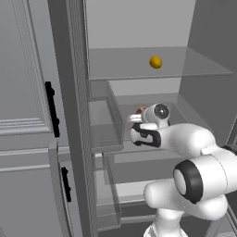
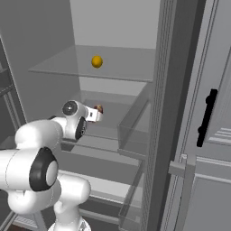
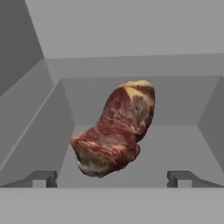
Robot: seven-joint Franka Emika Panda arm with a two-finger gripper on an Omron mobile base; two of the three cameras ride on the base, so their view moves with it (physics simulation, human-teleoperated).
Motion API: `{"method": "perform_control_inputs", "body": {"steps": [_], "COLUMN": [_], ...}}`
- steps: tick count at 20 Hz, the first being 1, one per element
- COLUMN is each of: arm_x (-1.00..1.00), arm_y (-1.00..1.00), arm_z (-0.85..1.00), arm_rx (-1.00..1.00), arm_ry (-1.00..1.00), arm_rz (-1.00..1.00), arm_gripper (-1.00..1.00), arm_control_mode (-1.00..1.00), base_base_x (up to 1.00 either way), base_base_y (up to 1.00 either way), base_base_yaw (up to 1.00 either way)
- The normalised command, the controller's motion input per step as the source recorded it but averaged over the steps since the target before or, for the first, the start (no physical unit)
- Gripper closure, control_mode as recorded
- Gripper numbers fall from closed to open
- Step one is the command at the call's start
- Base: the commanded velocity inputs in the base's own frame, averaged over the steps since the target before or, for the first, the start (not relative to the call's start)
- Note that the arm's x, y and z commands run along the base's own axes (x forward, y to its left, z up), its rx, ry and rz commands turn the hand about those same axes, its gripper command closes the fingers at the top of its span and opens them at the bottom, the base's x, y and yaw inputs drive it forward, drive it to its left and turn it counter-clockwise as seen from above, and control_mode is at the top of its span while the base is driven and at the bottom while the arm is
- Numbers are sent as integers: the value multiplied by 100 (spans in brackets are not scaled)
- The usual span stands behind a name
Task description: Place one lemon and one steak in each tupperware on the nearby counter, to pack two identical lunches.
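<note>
Hand view: the gripper (image 3: 112, 178) is spread wide, its fingertips (image 3: 43, 178) either side of nothing, touching nothing. Just beyond it the steak (image 3: 114, 129) lies in a grey drawer (image 3: 52, 127). Above that drawer, a lemon (image 1: 155, 62) sits on the glass shelf (image 1: 120, 65).

Pretty flat, even lighting all round, no clear light source and basically no hard shadows or glare. Everything's soft grey and a bit low-res, edges slightly fuzzy. The steak (image 3: 116, 129) up close looks blotchy and slightly blurred; no edge distortion I can spot.
</note>
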Motion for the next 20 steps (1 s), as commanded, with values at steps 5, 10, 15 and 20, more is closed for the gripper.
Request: {"method": "perform_control_inputs", "body": {"steps": [5,10,15,20], "arm_x": [27,42,1,-2], "arm_y": [3,2,0,0], "arm_z": [0,-19,-52,-56], "arm_rx": [0,0,0,0], "arm_ry": [0,0,0,1], "arm_rz": [0,0,0,0], "arm_gripper": [-100,-100,-100,-100], "arm_control_mode": [-100,-100,-100,-100], "base_base_x": [0,0,0,0], "base_base_y": [0,0,0,0], "base_base_yaw": [0,0,0,0]}}
